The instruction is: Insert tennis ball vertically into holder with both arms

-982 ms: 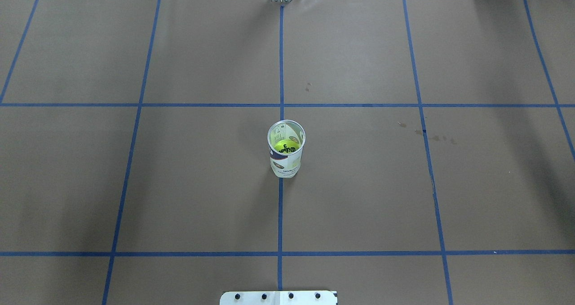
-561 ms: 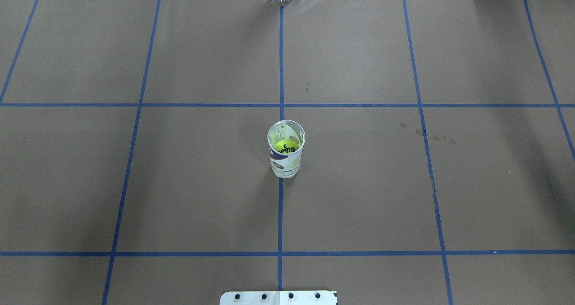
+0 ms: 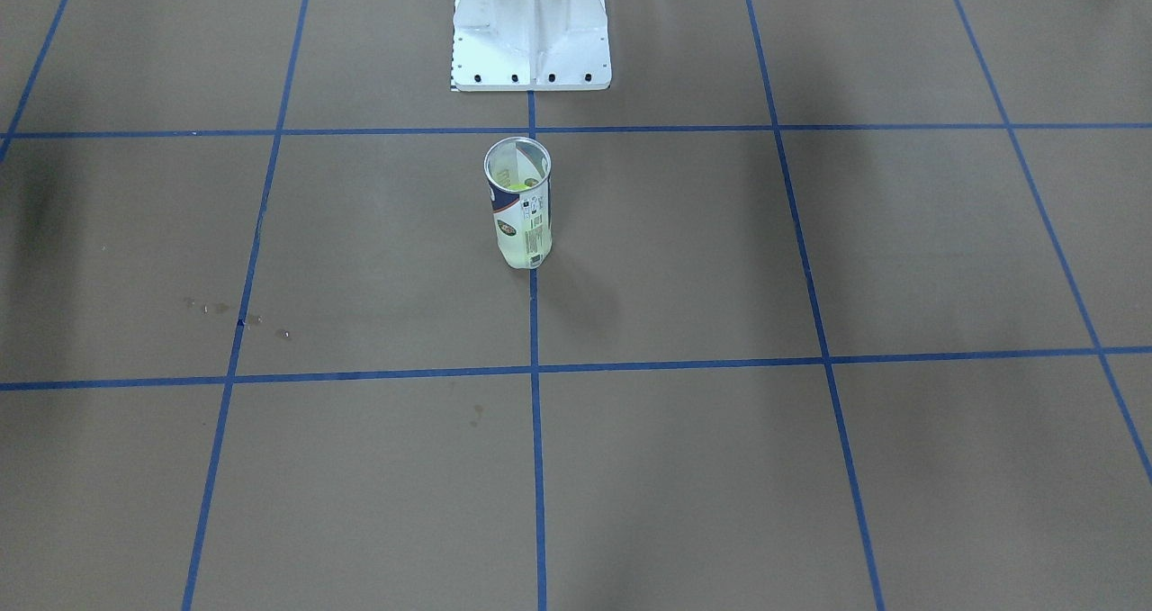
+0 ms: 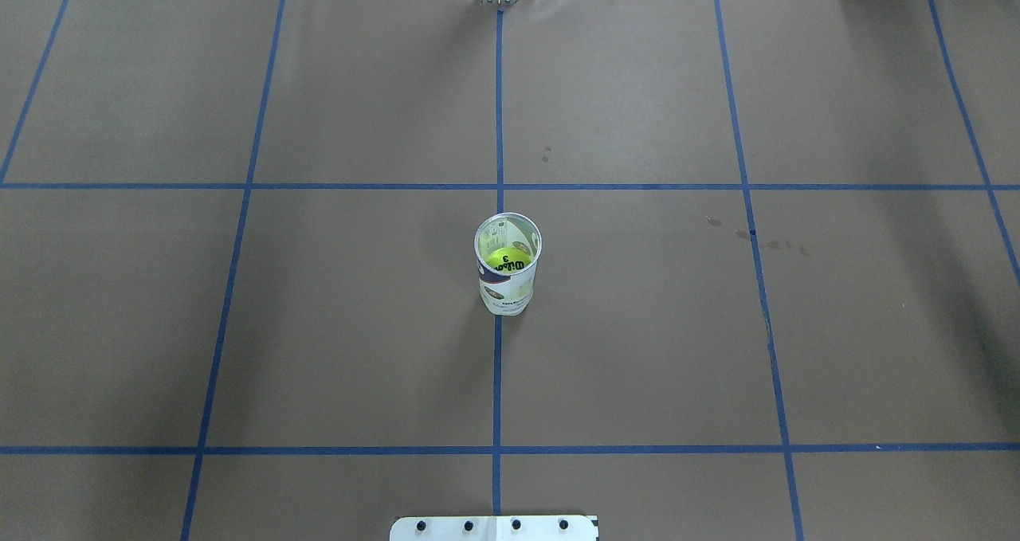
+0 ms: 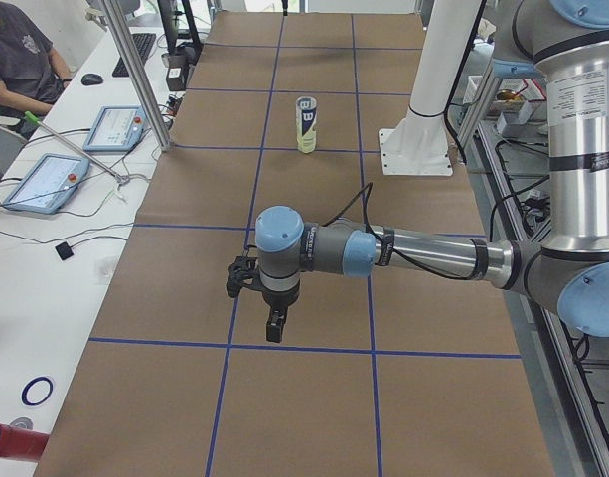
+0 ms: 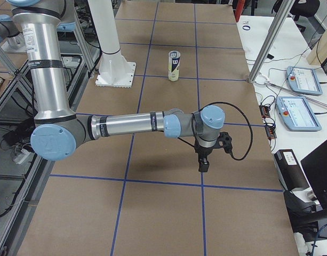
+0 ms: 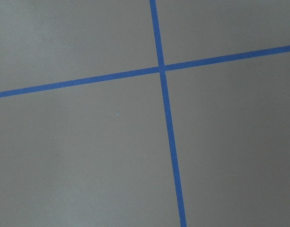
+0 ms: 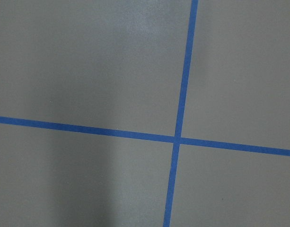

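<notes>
Seemingly finished, by my reading. Notes run from the robot's side outward.

Nearest: white pedestal, one, bolted at the near edge of the brown paper-covered table.

Mid-table: tennis-ball can, one, serving as the holder.
- It stands upright with its open mouth up, on the blue tape centre line, a little beyond the pedestal and apart from it.
- The wall is clear, with a white and navy label bearing a W.
- Low inside sits a tennis ball, one, yellow-green with black print.
- With the ball in and the can vertical, the insertion looks done. I can make out no step left.

At about the same depth, out toward the table ends: two arms, both well apart from the can.
- At the left end the left gripper hangs pointing down over the paper.
- The right gripper hangs the same way at the right end.
- Neither touches anything, and no object shows at either.
- I cannot tell whether the fingers are spread or closed. Only the side views catch them, and the wrist cameras show just paper and tape crossings.

Farthest, on the desk past the far edge: touch panels, two, and one seated person.
</notes>
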`<state>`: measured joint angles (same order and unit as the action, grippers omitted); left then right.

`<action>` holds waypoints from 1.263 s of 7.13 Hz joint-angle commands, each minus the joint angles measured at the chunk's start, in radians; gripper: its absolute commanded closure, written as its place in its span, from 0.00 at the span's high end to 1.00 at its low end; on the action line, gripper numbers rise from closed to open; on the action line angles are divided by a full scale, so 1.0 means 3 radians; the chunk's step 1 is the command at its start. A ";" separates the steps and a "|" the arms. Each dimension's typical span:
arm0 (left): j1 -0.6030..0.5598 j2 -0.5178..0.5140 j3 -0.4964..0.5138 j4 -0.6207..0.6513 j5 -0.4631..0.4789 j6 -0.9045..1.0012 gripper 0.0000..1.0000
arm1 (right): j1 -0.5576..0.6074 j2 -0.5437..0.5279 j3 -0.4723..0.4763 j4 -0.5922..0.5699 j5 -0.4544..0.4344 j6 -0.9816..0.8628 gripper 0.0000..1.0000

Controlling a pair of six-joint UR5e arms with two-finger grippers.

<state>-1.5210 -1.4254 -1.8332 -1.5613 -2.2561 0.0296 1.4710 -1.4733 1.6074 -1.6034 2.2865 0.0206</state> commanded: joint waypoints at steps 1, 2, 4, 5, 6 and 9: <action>0.0008 -0.0009 0.0010 -0.0011 -0.0007 0.0003 1.00 | 0.0000 -0.0100 0.0072 -0.0009 0.0012 -0.0012 0.99; 0.0013 -0.0014 0.0005 -0.0016 -0.0007 0.0004 1.00 | -0.0005 -0.0100 0.0057 0.0011 0.0013 -0.0002 0.99; 0.0013 -0.0025 0.0000 -0.0041 -0.0012 0.0014 1.00 | -0.0005 -0.0120 0.0037 0.0017 0.0170 0.0034 0.99; 0.0018 -0.0050 0.0005 -0.0052 -0.0007 0.0014 1.00 | -0.0005 -0.0151 -0.0004 0.0032 0.0176 0.0023 0.99; 0.0018 -0.0065 -0.0005 -0.0067 -0.0007 0.0029 1.00 | -0.0005 -0.0151 0.0031 0.0032 0.0181 0.0013 0.99; 0.0018 -0.0065 -0.0005 -0.0067 -0.0012 0.0039 1.00 | 0.0000 -0.0177 0.0057 0.0032 0.0237 0.0008 0.99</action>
<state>-1.5156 -1.4440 -1.8380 -1.5812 -2.2583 0.0408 1.4698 -1.5219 1.6176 -1.5939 2.3470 0.0234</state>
